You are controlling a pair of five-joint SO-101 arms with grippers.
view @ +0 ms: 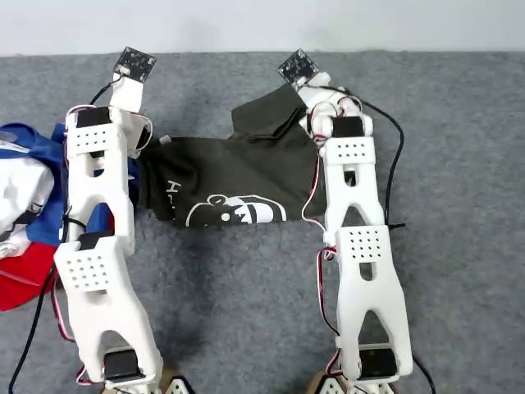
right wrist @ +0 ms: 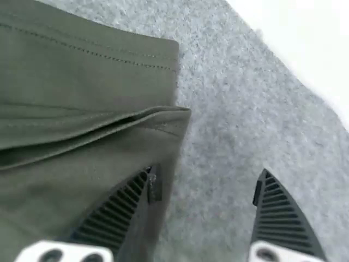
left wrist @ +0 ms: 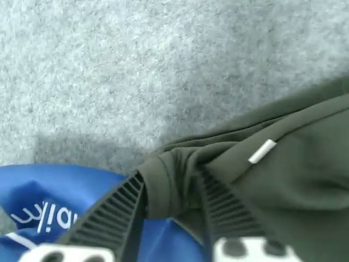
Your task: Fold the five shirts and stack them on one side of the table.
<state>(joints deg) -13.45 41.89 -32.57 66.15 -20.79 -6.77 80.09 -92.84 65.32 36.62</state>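
Left gripper [left wrist: 170, 185] pinches dark olive shirt [view: 238, 174], bunched, white cartoon print.

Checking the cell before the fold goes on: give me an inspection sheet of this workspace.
Surface: grey felt table.
Job's things: green shirt spread between the arms; shirt pile, blue, white and red, beside the left arm.
Clutter: nothing seen.
Grippers: left gripper shut on the green shirt's bunched edge; right gripper open, one finger over the shirt, one over the table.
Cables: black cable loops beside the right arm.
Surroundings: white wall behind the table.
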